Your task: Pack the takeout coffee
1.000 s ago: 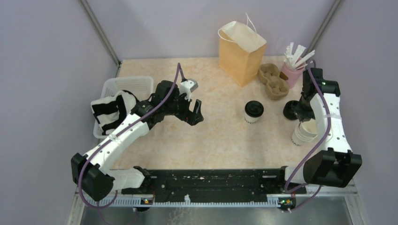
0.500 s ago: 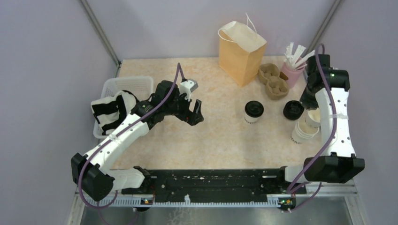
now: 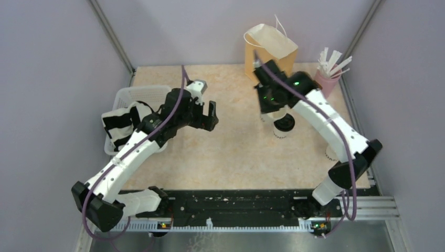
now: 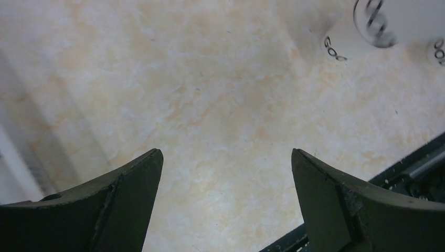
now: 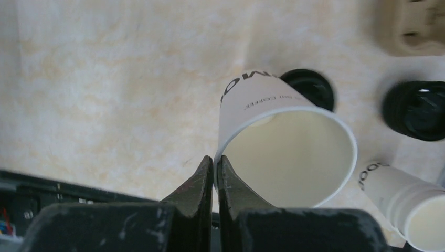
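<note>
One takeout coffee (image 3: 284,125), a small white cup with a black lid, stands on the table right of centre. In the right wrist view the takeout coffee (image 5: 313,88) shows just behind a lidless white paper cup (image 5: 286,152). My right gripper (image 5: 215,157) is shut on that lidless cup's rim, one finger inside and one outside. Seen from above, the lidless cup (image 3: 266,117) hangs under my right wrist, just left of the coffee. The brown paper bag (image 3: 273,44) stands behind, partly hidden by the arm. My left gripper (image 3: 210,115) is open over bare table, holding nothing.
A pink cup with wrapped straws (image 3: 328,79) stands at the back right. A black lid (image 5: 417,110), a stack of lidless cups (image 5: 404,197) and a cardboard cup carrier (image 5: 414,26) lie right of the coffee. A white basket (image 3: 131,94) with striped cloth (image 3: 122,126) sits far left.
My right arm has swung from the right edge to the table's middle, carrying the lidless cup beside the lidded coffee. My left gripper has drawn slightly back and left, still open.
</note>
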`<state>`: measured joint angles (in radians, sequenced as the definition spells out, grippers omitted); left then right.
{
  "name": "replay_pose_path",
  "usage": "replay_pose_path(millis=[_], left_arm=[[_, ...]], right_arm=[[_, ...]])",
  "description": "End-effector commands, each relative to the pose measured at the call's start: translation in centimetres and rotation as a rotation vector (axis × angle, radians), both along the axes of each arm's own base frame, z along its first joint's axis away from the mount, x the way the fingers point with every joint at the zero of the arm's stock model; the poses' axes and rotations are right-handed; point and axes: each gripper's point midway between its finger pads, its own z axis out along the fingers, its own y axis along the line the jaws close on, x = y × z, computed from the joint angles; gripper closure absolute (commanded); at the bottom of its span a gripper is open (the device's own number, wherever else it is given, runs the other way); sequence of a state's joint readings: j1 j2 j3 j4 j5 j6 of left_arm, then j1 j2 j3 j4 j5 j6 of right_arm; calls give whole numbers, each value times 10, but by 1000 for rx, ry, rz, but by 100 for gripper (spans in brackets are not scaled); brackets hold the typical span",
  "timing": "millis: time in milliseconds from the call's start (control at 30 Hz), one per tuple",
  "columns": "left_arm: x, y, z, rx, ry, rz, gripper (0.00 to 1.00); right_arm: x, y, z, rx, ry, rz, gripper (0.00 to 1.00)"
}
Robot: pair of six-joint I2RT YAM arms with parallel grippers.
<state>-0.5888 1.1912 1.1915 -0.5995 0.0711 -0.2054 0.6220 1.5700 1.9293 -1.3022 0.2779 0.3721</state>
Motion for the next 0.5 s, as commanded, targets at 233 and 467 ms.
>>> replay_pose_path(millis=[233,467], left_arm=[[-12,74,96,-133,-215,381,2],[-21,75,114,-176,-196,387,2]], right_arm=[[-77,108,-128,-17,182,353,100],[-88,102,-166,-90,182,335,100]])
